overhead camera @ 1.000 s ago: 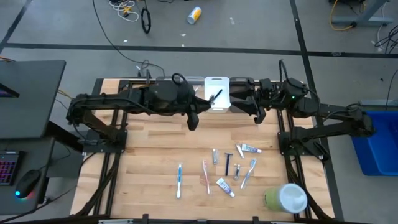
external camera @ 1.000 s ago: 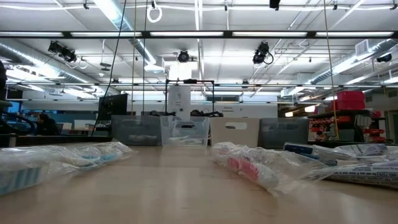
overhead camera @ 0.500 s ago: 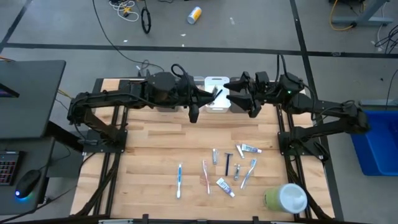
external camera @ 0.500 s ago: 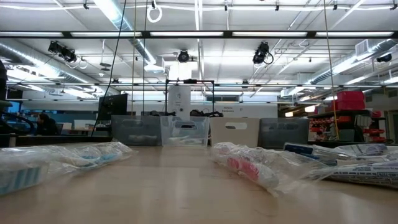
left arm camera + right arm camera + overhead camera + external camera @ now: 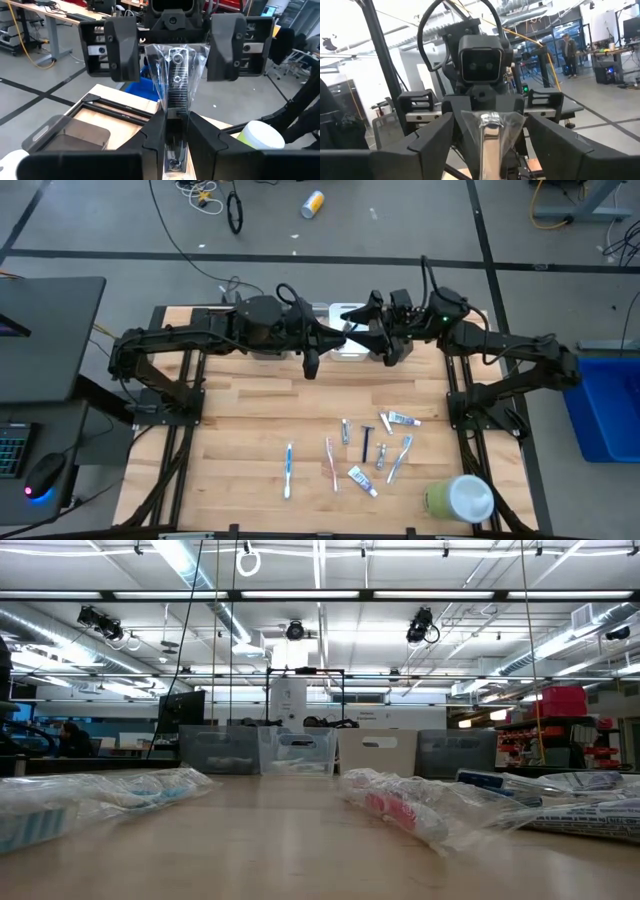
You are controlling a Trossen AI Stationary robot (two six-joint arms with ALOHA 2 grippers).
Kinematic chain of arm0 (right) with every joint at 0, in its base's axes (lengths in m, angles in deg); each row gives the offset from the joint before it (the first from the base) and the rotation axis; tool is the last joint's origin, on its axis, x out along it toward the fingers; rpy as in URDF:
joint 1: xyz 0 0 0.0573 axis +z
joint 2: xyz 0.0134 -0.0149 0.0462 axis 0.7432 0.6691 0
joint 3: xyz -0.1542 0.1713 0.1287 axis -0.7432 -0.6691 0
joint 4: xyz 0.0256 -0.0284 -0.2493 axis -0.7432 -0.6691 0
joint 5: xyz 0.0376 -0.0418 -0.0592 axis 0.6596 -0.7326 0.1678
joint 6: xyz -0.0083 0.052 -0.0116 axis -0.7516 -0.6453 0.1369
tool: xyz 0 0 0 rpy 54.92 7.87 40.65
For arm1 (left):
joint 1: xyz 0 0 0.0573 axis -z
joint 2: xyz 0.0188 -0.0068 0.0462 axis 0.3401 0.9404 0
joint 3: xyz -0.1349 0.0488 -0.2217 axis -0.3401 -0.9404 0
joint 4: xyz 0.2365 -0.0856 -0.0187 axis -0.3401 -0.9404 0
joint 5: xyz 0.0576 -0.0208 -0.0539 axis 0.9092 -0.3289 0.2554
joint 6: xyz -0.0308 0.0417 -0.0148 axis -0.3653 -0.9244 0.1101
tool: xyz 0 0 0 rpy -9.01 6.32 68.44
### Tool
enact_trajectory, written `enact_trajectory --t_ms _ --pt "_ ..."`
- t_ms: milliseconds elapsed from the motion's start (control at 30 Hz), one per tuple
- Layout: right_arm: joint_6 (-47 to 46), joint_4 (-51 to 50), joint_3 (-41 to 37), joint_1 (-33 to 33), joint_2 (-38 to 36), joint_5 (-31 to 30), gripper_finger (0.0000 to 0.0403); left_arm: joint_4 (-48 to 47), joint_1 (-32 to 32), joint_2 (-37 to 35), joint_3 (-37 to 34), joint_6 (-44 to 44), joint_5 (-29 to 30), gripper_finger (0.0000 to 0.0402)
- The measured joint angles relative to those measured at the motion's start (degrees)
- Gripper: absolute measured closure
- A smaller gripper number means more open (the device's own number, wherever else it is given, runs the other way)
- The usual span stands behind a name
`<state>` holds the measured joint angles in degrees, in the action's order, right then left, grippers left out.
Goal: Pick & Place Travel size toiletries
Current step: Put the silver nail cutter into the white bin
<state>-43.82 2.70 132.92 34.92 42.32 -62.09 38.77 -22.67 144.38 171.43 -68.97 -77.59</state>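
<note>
Over the last second, right pincer swung in across the far edge of the tabletop to meet the left pincer head-on above the white bin; fingers spread wide during that approach and now standing apart on either side of the wrapped metal nail clipper; left arm barely shifted. Reads as a hand-over mid-air: nail clipper not yet passed, since the left pincer is clamped on its one end and the right fingers flank the package without closing; next likely a squeeze by the right, then release by the left.

Nail clipper held off the tabletop, between the two pincers, in clear crinkled wrapping; long axis running along the line from one pincer to the other, across the table from left to right, roughly level; one end pointing toward the right arm, the other buried between the left fingers.

Remaining toiletries lying scattered on the near right part of the tabletop, near a green-and-white round container.
</note>
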Motion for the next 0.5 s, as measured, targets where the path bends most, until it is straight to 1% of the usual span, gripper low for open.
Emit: enact_trajectory --t_ms 133,267,367,500 --pt "-0.1 0.0 0.0 0.0 0.3 0.3 0.0170 0.0 0.0 0.0 0.0 0.1 -1.0 0.0334" --pt "-0.9 0.0 0.0 0.0 0.2 0.5 0.0214 0.0 0.0 0.0 0.0 0.0 -1.1 0.0335" --pt "-1.6 0.0 0.0 0.0 0.2 2.5 0.0249 0.0 0.0 0.0 0.0 0.0 -1.0 0.0333" --pt "-1.6 -0.4 0.0 0.0 0.2 2.8 0.0287 0.0 0.0 0.0 0.0 0.0 -1.1 0.0335"
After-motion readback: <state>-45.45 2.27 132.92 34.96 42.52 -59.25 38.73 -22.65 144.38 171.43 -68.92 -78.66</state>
